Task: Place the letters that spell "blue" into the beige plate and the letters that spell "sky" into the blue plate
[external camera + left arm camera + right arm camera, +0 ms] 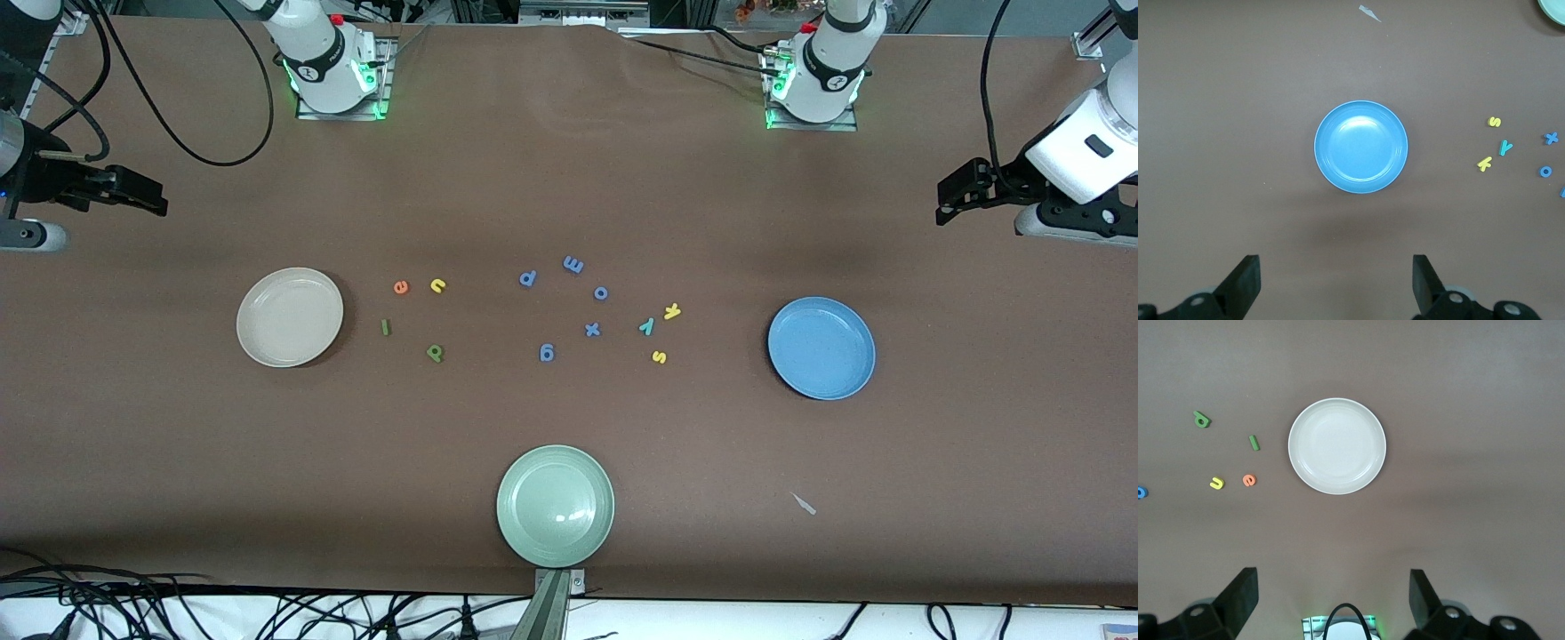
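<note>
The brown-covered table (569,160) holds three shallow round plates, all empty: the cream-beige plate (290,317) toward the right arm's end, the sky-blue plate (821,348) toward the left arm's end, and a pale green plate (556,506) nearest the front camera, which plays no part and could wrongly draw a drop. The right gripper (1331,597) hangs high over the table's edge at its own end, jaws spread wide and holding nothing; the left gripper (1335,280) hangs likewise at the other end, also spread and empty. Neither has started, so no letter is sorted yet. The risk lies in the tiny foam letters: the green b (435,353), green bar-like l (385,327), yellow u (437,285) and orange e (401,286) lie beside the beige plate, while the yellow k (672,311), teal-green y (647,327) and yellow s (659,357) cluster close together, so wide jaws may nudge a neighbour. The five blue-purple letters (593,330) between the groups are decoys, and thin flat foam may slip from a pinch.
</note>
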Available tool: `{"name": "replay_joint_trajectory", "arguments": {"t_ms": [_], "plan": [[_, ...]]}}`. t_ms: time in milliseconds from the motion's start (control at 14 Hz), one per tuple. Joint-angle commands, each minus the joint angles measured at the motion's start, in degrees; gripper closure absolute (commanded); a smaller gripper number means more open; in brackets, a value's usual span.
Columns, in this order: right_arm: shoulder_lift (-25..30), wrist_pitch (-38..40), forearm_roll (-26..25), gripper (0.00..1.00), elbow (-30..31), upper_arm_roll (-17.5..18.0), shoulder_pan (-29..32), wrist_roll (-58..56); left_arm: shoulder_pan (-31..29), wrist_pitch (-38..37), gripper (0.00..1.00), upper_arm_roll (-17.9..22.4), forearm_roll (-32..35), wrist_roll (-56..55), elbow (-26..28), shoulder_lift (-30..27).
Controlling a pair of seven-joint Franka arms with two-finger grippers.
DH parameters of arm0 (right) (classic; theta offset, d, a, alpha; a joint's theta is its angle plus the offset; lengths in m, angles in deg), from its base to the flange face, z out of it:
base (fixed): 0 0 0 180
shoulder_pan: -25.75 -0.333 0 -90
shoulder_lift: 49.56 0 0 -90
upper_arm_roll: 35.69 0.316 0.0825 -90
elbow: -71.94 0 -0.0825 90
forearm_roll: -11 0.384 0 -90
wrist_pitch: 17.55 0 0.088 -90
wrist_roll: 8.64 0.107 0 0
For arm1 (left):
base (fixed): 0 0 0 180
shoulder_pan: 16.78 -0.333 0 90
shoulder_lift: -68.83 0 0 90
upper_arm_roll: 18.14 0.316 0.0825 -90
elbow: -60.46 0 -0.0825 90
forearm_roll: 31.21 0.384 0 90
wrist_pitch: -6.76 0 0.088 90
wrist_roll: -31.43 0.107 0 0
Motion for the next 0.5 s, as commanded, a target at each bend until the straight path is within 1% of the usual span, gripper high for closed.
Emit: {"name": "replay_joint_trajectory", "arguments": {"t_ms": [0,429], "plan": [[0.3,-0.9,-0.9,0.0,0.2,0.2,0.1,0.4,0.1,-0.7,0.0,0.0,0.6,0.8,-0.3,-0.6],[0.3,-0.6,-1.0,0.0,0.2,0.2,0.1,0.5,0.1,-0.7,0.0,0.0,0.6,0.8,-0.3,-0.6]]}}
